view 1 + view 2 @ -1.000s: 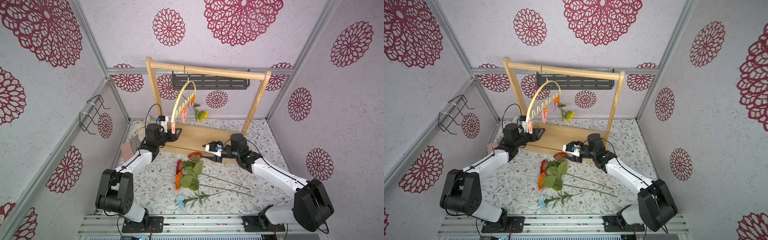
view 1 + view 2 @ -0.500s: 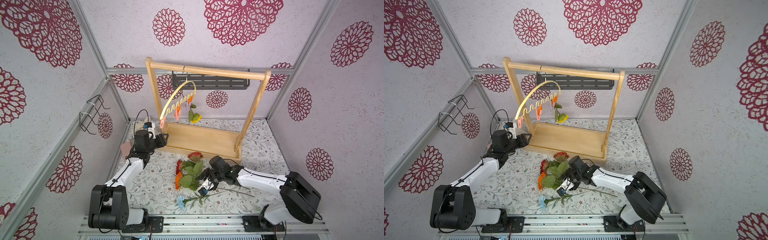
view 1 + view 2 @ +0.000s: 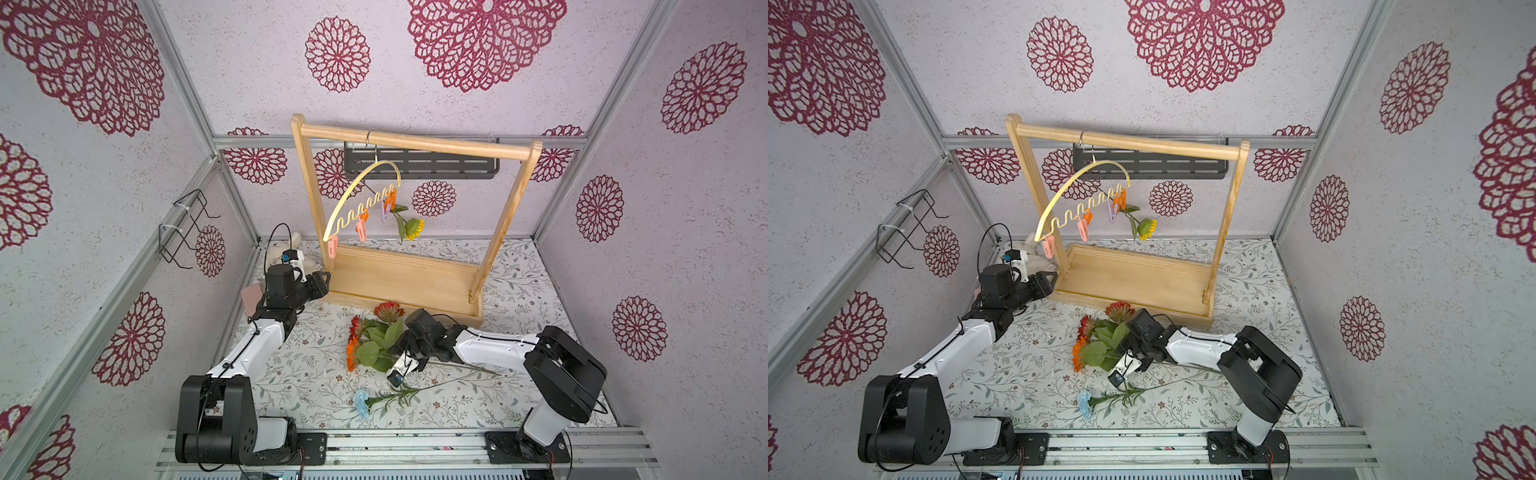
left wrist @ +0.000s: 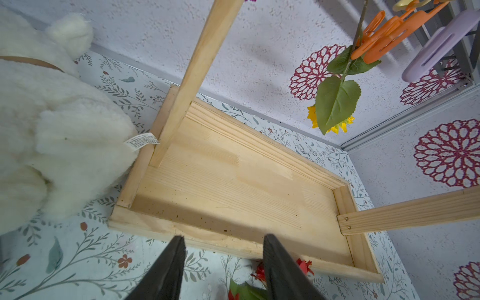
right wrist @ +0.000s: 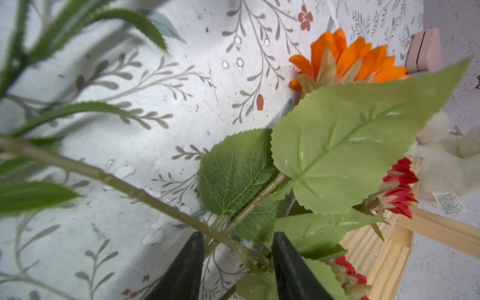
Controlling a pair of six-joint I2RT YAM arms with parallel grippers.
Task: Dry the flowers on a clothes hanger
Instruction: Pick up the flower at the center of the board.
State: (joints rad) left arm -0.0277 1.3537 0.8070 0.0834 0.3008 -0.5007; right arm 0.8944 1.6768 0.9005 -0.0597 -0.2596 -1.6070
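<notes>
Right gripper (image 5: 236,236) low over the bench (image 5: 130,78), jaws apart astride the crossed stems of the flowers (image 5: 135,191), left gripper (image 4: 223,237) gaping empty beside the wooden rack (image 4: 192,78).

Pale yellow hanger (image 3: 346,198); pink, orange and lilac pegs (image 3: 363,217); yellow flower (image 3: 414,228), two red flowers (image 3: 388,311), orange flower (image 3: 352,353), light blue flower (image 3: 360,402), green leaves (image 3: 368,353); pale wood rack (image 3: 399,274); cream toy (image 4: 52,130); walls (image 3: 249,83) off-white with maroon rosettes; mat (image 3: 307,374) white with grey-green sprigs.
</notes>
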